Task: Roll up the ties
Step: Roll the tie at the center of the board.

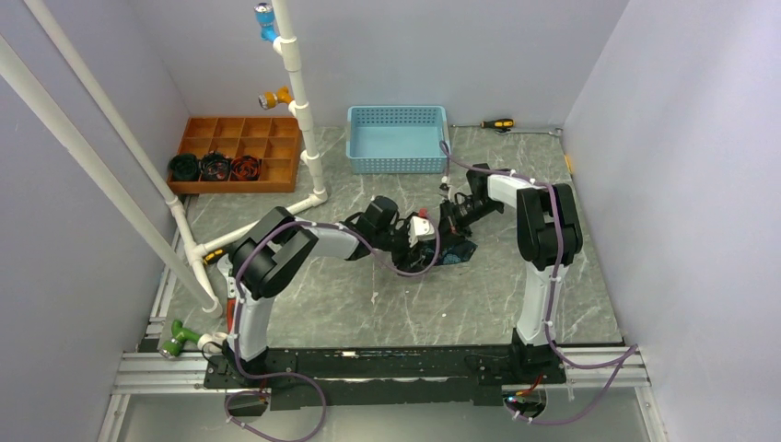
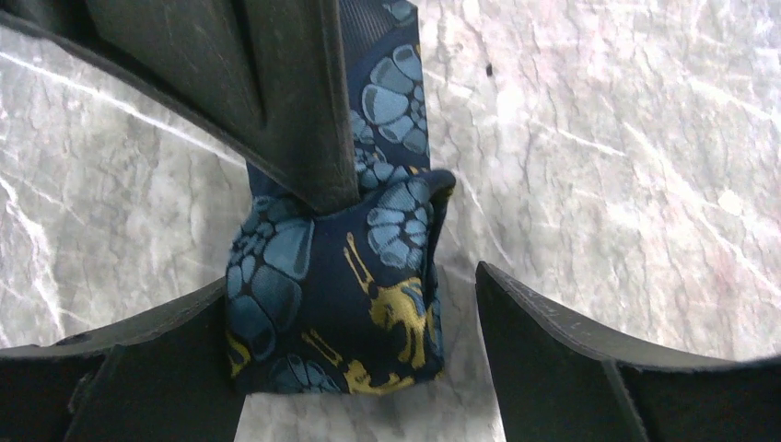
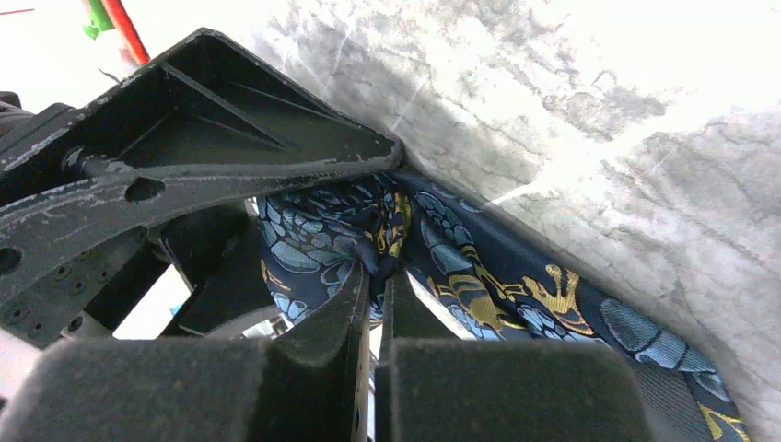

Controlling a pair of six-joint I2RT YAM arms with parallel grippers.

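A dark navy tie with blue and gold paisley is partly rolled at the middle of the marble table. In the left wrist view the small roll sits between my left gripper's spread fingers. It touches the left finger and stands apart from the right one. My right gripper is shut on a fold of the tie at the roll. One of its fingers reaches in from above in the left wrist view. The unrolled tail trails off under it. From above, both grippers meet over the tie.
A blue basket stands at the back centre. A wooden compartment tray at the back left holds three dark rolls. A screwdriver lies at the back right. White pipes cross the left side.
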